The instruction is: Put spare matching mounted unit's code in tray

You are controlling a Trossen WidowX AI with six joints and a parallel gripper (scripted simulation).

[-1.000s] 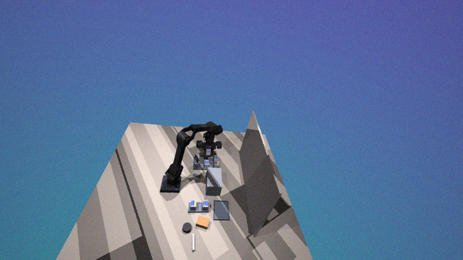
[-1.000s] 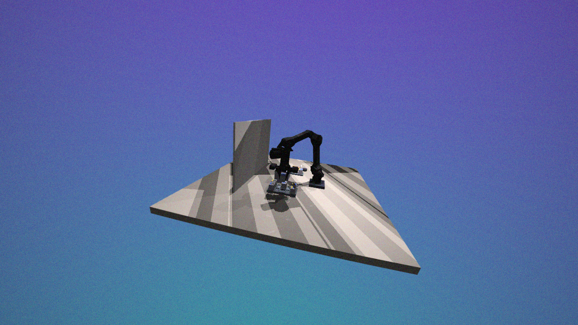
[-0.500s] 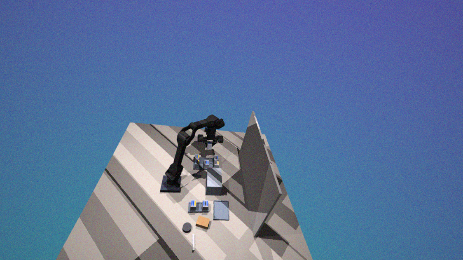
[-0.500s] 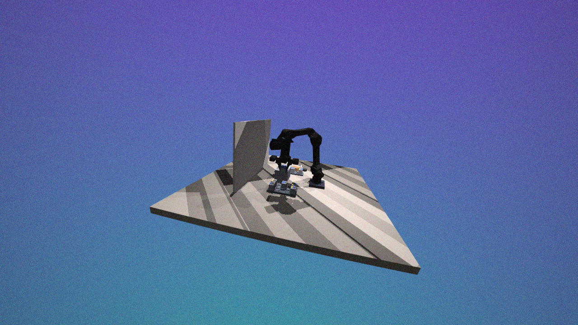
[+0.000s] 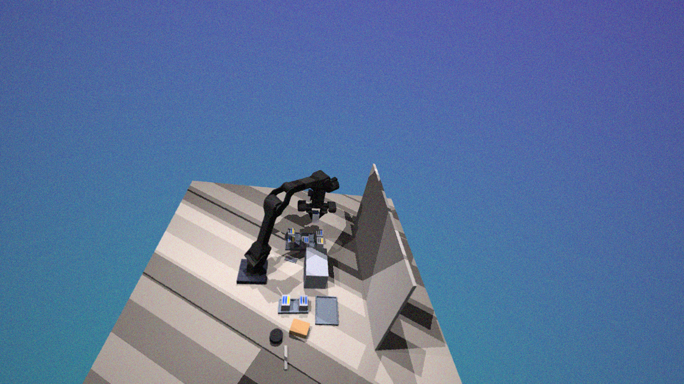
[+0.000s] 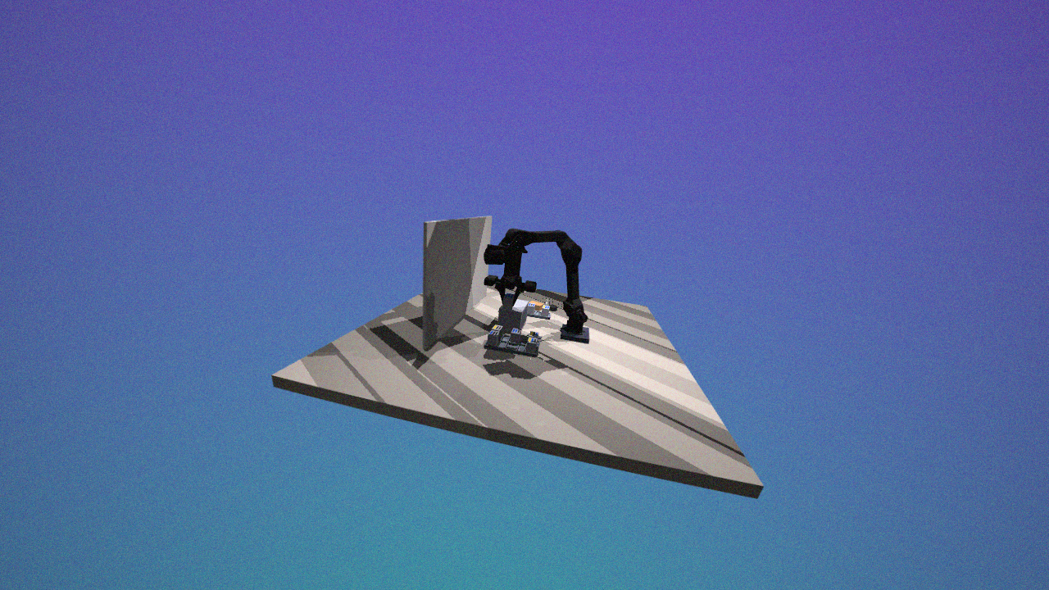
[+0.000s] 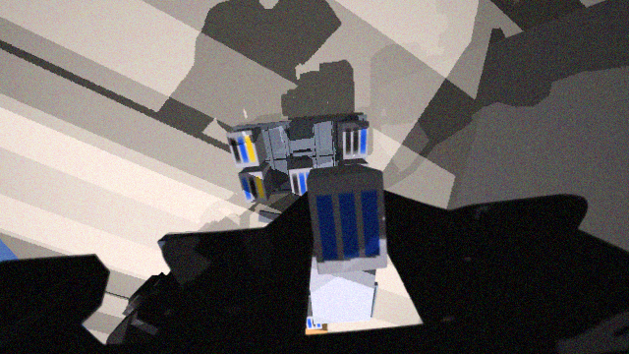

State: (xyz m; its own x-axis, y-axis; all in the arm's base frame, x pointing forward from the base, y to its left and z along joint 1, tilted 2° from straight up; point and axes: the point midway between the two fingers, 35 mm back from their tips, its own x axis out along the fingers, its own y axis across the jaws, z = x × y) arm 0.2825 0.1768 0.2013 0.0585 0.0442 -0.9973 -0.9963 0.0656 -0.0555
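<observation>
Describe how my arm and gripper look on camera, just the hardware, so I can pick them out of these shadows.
The arm is matte black, with slim links and chunky rounded joints, on a dark, flat square base. The black gripper has two tapering fingers and blocky side housings. I can't make out any cables or markings.
</observation>
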